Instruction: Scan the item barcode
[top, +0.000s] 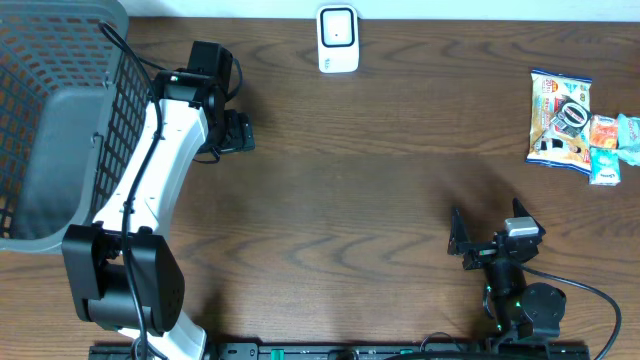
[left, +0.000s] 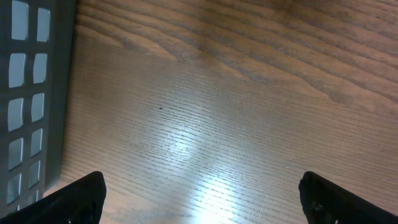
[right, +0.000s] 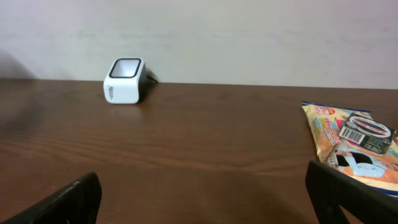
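Grey plastic basket sits far left. The left gripper hangs just beside it, jaws spread wide over the table, holding nothing. The white scanner is up at the back edge, middle-ish. The right gripper is wide too, empty, facing the back. The snack packet lies off to its right and further back, long axis roughly front-to-back, so the right arm's clearly nearer, I'd say.
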